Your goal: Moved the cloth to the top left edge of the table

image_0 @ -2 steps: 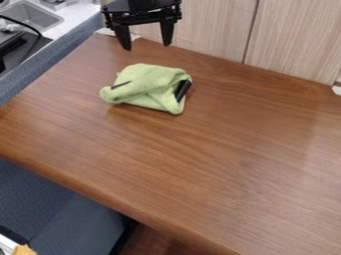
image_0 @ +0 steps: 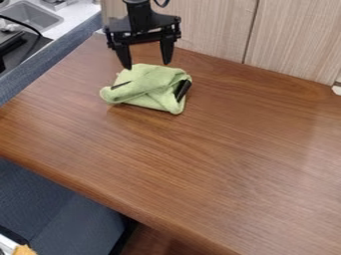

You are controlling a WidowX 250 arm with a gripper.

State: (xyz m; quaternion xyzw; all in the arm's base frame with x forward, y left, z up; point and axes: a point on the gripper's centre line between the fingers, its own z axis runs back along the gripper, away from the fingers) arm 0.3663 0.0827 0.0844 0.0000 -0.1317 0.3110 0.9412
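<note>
The black gripper (image_0: 146, 65) hangs at the upper left of the camera view, open, its two fingers spread apart and pointing down at the far side of the cloth. The crumpled green cloth (image_0: 152, 88) lies in a folded heap on the brown wooden table (image_0: 220, 149), toward its far left part. The left fingertip overlaps the cloth's far edge in the view; whether it touches cannot be told. A black object (image_0: 183, 89) shows at the cloth's right side, and a thin dark strip (image_0: 120, 85) at its left.
A pale wood panel wall (image_0: 293, 40) borders the table's far edge. Beyond the left edge run a blue-grey ledge (image_0: 57, 52) and a counter with a metal sink (image_0: 32, 16). Blue seating (image_0: 60, 209) stands below the near edge.
The gripper has come down and nearer to the cloth, with its fingers still apart. The cloth has not moved.
</note>
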